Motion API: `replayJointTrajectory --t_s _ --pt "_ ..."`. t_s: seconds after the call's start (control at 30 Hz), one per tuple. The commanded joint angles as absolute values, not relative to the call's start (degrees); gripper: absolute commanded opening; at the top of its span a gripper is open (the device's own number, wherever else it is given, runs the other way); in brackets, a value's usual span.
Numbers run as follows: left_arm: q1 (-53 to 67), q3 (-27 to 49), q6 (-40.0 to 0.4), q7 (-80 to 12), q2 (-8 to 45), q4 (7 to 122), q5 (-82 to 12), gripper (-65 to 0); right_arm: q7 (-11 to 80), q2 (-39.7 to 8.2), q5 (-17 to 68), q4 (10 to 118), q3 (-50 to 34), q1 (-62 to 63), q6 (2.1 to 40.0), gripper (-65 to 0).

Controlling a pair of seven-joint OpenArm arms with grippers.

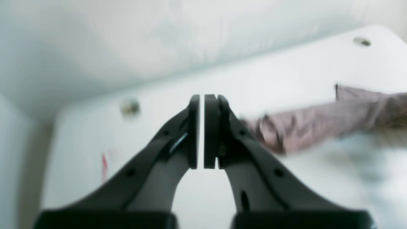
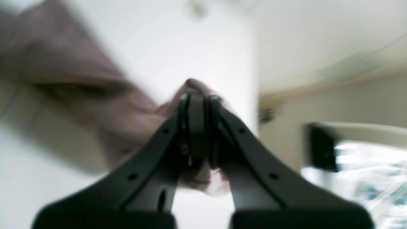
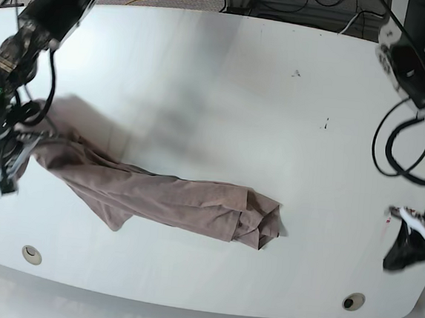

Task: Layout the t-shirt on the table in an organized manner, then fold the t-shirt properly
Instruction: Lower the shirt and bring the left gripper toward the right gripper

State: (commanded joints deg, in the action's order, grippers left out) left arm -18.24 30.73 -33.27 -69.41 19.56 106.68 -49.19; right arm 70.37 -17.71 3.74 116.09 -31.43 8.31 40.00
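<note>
T-shirt (image 3: 172, 200) lies bunched in a long rope across the near half of the table (image 3: 226, 93), one end lifted at the table's edge where the right gripper (image 2: 198, 105) is clamped on a fold, as far as the blur shows. Left gripper (image 1: 202, 130) hangs nearly closed, empty, well apart from the cloth. To spread it, pull that end slowly outward and have the left take the free bunched end so it opens flat instead of dragging.

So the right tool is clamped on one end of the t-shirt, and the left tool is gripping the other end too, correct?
Not quite. The right tool is shut on the t-shirt, but the left tool holds nothing: in the left wrist view its pads are nearly closed with only bare table showing in the gap between them, and the shirt lies off to its side. The base view shows that tool well away from the cloth.
</note>
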Motion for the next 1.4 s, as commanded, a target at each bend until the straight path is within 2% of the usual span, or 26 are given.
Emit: replayJointTrajectory --t_s 0.17,0.3,0.37,0.4,0.53,0.6,0.67,0.73,0.93,1.3,1.4 --pt "-9.9 30.7 -33.3 -69.4 19.1 106.5 -49.8 -64.4 66.7 -13.3 3.7 116.1 -32.0 2.7 40.0 -64.7" --pt "-7.3 27.3 -33.2 -69.3 16.8 106.2 -49.5 -62.8 64.0 -11.5 3.7 116.0 -31.8 0.7 40.0 -64.7" --pt "-7.2 25.5 -33.2 -69.3 15.2 106.2 -48.0 -55.4 63.5 -10.7 3.6 116.0 -31.8 0.2 40.0 -64.7" --pt "-7.2 25.2 -33.2 -69.3 14.8 106.2 -47.5 -53.7 63.5 -10.6 3.6 116.0 -31.8 0.2 40.0 -64.7" --pt "-7.9 21.2 -33.1 -69.2 10.2 104.9 -41.5 -32.9 63.4 -10.6 3.6 115.7 -31.7 0.3 40.0 -64.7" --pt "-10.0 19.2 -33.1 -69.1 7.7 103.8 -37.9 -24.9 63.4 -10.6 3.6 115.7 -31.7 0.4 40.0 -64.7" --pt "-12.6 17.4 -33.1 -69.0 5.4 101.5 -33.3 -20.0 63.3 -10.7 3.6 115.7 -31.7 0.5 40.0 -64.7" --pt "-14.4 16.2 -33.1 -68.6 3.5 98.8 -30.0 -19.2 63.3 -10.8 3.6 115.7 -31.7 0.6 40.0 -64.7" --pt "-19.8 10.5 -33.1 -58.3 -0.3 85.2 -21.4 -18.7 63.3 -10.7 3.6 115.7 -31.7 1.4 40.0 -64.7" --pt "-26.2 0.0 -32.7 -46.7 -1.5 65.6 -20.2 -19.0 63.3 -10.6 3.7 115.7 -31.7 1.4 40.0 -64.7" --pt "-26.6 -3.0 -29.6 -42.9 -1.5 62.5 -20.2 -18.7 63.3 -10.6 3.7 115.7 -31.7 1.4 40.0 -64.7"
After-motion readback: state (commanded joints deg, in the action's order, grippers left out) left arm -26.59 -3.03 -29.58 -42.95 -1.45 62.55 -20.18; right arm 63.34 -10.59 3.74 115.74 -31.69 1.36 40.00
